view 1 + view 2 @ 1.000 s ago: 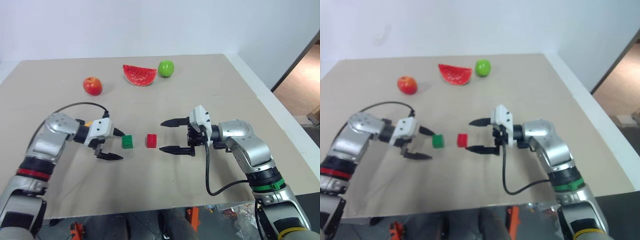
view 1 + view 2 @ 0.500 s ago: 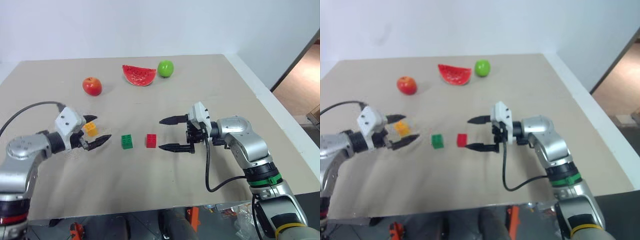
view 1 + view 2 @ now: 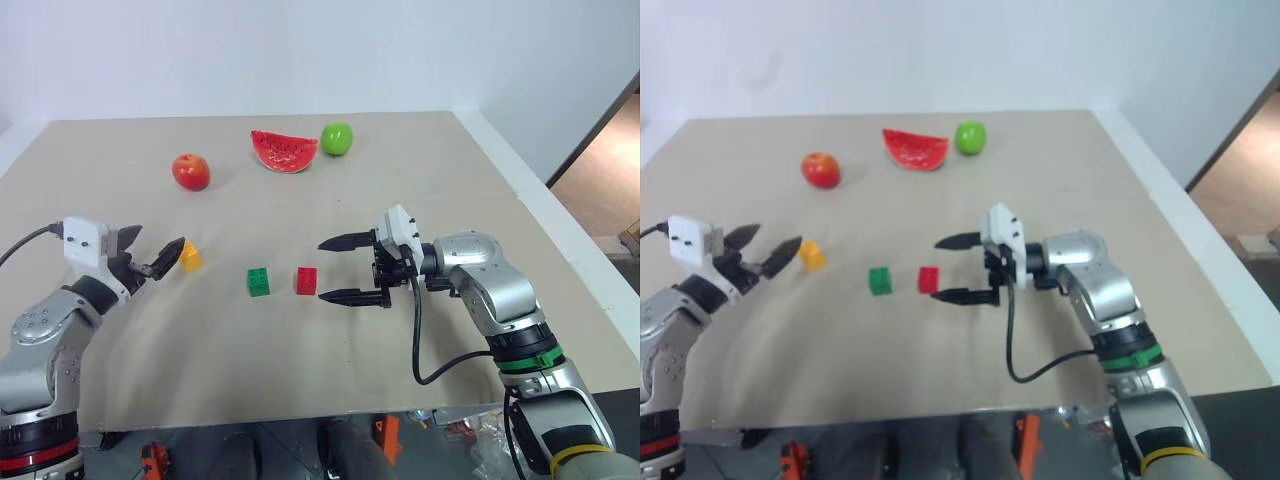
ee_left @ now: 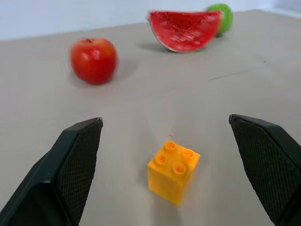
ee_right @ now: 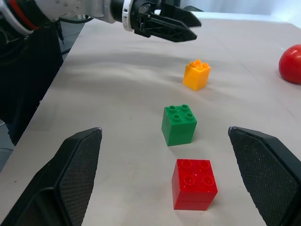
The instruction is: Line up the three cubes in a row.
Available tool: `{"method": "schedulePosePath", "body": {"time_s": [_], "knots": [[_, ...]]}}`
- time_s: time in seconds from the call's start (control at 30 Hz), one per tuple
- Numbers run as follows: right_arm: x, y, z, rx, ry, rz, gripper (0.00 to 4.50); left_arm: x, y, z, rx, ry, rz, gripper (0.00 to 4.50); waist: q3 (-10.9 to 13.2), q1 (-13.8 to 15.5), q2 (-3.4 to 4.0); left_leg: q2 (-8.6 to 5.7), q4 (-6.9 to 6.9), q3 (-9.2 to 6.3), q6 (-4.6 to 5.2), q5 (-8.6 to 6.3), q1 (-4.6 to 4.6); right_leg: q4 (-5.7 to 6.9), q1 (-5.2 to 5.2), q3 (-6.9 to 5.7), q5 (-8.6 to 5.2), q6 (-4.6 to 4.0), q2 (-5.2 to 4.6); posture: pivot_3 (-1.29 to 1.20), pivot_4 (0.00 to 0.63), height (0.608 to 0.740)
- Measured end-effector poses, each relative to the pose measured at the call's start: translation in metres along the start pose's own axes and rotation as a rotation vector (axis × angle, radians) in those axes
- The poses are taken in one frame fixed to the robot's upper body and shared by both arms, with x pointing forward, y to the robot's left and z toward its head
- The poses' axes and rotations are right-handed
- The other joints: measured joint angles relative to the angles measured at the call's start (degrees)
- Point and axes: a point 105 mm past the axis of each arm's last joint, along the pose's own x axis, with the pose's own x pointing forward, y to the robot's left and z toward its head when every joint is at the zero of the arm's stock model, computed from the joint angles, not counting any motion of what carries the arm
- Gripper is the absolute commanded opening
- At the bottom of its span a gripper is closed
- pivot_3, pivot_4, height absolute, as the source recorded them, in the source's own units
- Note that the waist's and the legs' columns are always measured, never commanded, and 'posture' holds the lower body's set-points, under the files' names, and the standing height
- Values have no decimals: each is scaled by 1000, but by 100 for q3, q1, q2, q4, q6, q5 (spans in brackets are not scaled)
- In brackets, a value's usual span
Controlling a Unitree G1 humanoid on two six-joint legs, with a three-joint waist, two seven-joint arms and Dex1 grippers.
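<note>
Three small studded cubes lie on the tan table [image 3: 420,180]. The red cube [image 3: 306,281] and the green cube [image 3: 259,282] sit side by side with a small gap. The yellow-orange cube [image 3: 190,257] lies further left and slightly further back, turned at an angle. My left gripper [image 3: 163,237] is open, just left of the yellow-orange cube [image 4: 172,170] and apart from it, with the cube ahead between the fingers' lines. My right gripper [image 3: 321,270] is open right beside the red cube [image 5: 194,183], pointing left along the row.
A red apple [image 3: 191,171], a watermelon slice [image 3: 284,151] and a green apple [image 3: 337,138] stand along the back of the table. The table's white right edge [image 3: 540,215] runs close to my right arm. Bare tabletop lies in front of the cubes.
My left gripper has swung out to the left, away from the green cube, and turned to point forward at the yellow-orange cube. The right gripper and the cubes have stayed put.
</note>
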Motion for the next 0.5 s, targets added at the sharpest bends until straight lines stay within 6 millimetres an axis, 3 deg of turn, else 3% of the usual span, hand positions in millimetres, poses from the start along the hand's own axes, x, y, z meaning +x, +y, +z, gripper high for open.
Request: {"method": "schedulePosePath", "body": {"time_s": [0.5], "knots": [[-3, -1, 0, 9, 12, -5, 4500, 26, 6, -27, -3, 167, -223, 4464, 0, 16, 0, -1, -2, -2, 0, 0, -4, -1, -2, -5, -2, -2, -1, 0, 150, 740]]}}
